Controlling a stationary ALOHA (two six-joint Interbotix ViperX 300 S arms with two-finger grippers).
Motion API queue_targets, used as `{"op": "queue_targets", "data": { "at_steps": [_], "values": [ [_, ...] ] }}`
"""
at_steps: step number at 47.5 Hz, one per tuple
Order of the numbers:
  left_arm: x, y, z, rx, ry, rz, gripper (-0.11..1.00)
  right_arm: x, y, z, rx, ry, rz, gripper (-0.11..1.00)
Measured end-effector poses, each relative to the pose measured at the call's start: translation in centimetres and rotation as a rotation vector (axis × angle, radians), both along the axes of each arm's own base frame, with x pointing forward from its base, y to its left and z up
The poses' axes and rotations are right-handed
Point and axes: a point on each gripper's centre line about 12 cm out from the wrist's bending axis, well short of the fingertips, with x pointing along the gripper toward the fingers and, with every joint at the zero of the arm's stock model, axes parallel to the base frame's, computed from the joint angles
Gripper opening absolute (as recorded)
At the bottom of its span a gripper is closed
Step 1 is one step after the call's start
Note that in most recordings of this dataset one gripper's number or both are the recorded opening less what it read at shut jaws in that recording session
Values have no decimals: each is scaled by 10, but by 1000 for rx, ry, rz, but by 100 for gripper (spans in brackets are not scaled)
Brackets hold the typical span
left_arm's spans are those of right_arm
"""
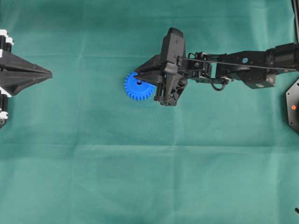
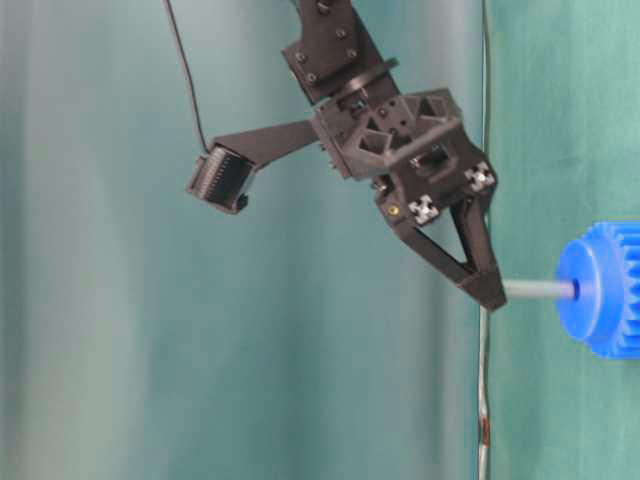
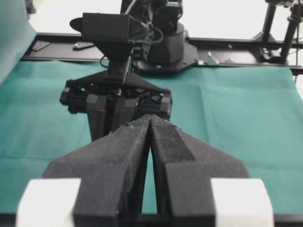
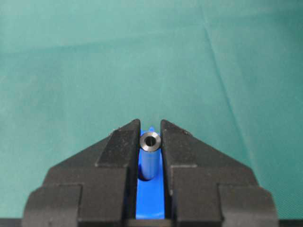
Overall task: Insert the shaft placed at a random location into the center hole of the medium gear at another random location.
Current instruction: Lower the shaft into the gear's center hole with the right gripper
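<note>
- The right gripper point(image 1: 141, 72) reaches in from the right of the overhead view, its fingers point(image 4: 118, 146) clamped on the shaft.
- The left gripper point(image 3: 150, 124) sits pressed together, holding nothing, well apart at the left edge.
- The medium gear point(image 1: 138, 86) is bright blue with small rim teeth, lying on the green cloth point(image 1: 140, 177).
- The shaft point(image 2: 538, 289), a slim grey pin with a hollow end, has its tip in the center hole point(image 2: 574, 290).
</note>
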Motion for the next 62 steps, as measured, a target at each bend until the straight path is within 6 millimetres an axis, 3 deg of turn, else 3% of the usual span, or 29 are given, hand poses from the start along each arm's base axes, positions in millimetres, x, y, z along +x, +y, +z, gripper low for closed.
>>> {"op": "queue_targets", "data": {
  "at_steps": [10,19,29,36,54,62],
  "values": [
    [0,0,0,-2,0,0,0,-2,0,19,-4,-34,1,13],
    [0,0,-1,0,2,0,0,-2,1,16,-2,-24,2,13],
    [0,0,0,0,0,0,0,0,1,-5,3,17,1,13],
    [0,0,0,-3,1,0,0,2,1,-7,2,8,2,13],
    [0,0,-1,-2,3,0,0,2,2,-6,0,-2,3,13],
    [0,0,-1,-3,1,0,0,1,1,5,-3,-26,1,13]
  ]
}}
